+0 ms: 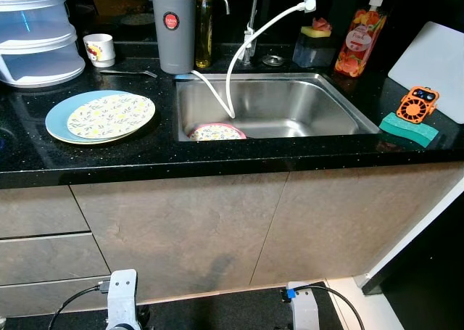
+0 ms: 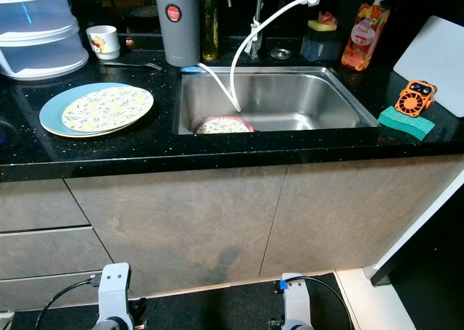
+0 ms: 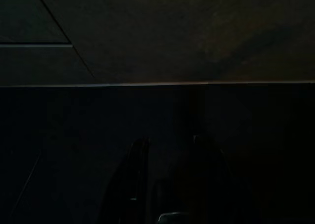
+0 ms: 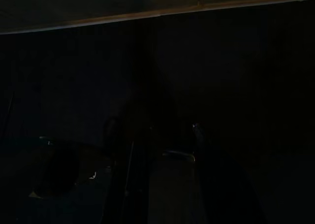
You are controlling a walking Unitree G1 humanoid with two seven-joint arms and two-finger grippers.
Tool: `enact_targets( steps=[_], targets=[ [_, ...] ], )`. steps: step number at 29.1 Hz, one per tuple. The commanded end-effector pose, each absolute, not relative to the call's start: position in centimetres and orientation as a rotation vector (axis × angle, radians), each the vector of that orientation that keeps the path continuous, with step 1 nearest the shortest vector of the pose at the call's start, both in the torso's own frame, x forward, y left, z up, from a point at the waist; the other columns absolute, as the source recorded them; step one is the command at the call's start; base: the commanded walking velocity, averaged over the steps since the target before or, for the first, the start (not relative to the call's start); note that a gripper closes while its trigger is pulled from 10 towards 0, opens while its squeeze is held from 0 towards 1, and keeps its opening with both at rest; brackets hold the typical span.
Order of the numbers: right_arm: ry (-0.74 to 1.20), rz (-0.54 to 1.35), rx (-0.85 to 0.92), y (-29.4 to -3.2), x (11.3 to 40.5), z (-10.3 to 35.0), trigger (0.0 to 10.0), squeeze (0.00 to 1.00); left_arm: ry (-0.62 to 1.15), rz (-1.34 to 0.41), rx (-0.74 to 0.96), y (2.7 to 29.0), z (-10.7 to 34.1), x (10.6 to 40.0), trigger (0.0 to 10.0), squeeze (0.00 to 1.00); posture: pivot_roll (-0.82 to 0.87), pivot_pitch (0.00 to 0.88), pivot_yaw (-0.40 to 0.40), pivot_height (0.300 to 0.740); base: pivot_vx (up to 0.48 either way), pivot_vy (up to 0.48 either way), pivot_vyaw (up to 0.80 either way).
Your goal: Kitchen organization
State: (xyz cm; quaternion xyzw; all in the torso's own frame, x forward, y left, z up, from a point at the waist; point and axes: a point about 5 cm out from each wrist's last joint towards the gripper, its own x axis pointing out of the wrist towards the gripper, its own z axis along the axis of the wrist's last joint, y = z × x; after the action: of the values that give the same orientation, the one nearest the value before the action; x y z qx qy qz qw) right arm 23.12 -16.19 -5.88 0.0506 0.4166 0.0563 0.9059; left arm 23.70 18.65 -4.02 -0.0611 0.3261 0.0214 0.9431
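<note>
Plates lie flat, stacked, left of sink; both arms idle.

A patterned plate lies in the steel sink, stacked plates beside.

Home kitchen: sink, black countertop, plates.
</note>
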Motion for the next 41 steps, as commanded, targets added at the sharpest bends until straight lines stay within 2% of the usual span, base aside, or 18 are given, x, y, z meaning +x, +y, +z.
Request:
enact_targets(
  steps=[1,3,10,18,30,32,41],
  targets=[
    [0.880,0.111,0.109,-16.2,22.7,-6.2,10.0,0.00,0.669,0.031,-0.117,18.6,-4.1,23.5,10.0,0.00,0.05,0.067,-0.017,0.740,0.000,0.480,0.00],
    [0.879,0.111,0.110,-16.1,22.7,-6.2,10.0,0.00,0.667,0.026,-0.106,18.6,-4.0,23.6,10.0,0.00,0.05,0.067,-0.016,0.740,0.000,0.480,0.00],
    [0.877,0.105,0.123,-15.8,22.7,-6.2,10.0,0.00,0.639,0.029,-0.039,19.0,-3.4,24.3,10.0,0.00,0.06,0.067,-0.004,0.740,0.000,0.000,0.00],
    [0.864,0.098,0.137,-15.9,22.7,-6.2,10.0,0.00,0.607,0.048,-0.038,19.2,-3.1,24.3,10.0,0.00,0.06,0.061,0.002,0.740,0.000,0.000,0.00],
    [0.844,0.134,0.102,-16.8,22.7,-6.0,10.0,0.00,0.604,0.140,-0.026,20.9,-3.6,22.3,10.0,0.00,0.06,0.060,-0.030,0.740,0.000,0.000,0.00],
    [0.835,0.166,0.087,-16.5,22.9,-5.9,10.0,0.00,0.566,0.184,-0.030,21.9,-3.3,22.0,10.0,0.00,0.04,0.069,-0.046,0.740,0.000,0.000,0.00],
    [0.827,0.198,0.088,-15.4,23.3,-5.7,10.0,0.00,0.523,0.192,-0.005,22.8,-2.2,22.6,10.0,0.00,0.06,0.053,-0.052,0.740,0.000,0.000,0.00]
  ],
)
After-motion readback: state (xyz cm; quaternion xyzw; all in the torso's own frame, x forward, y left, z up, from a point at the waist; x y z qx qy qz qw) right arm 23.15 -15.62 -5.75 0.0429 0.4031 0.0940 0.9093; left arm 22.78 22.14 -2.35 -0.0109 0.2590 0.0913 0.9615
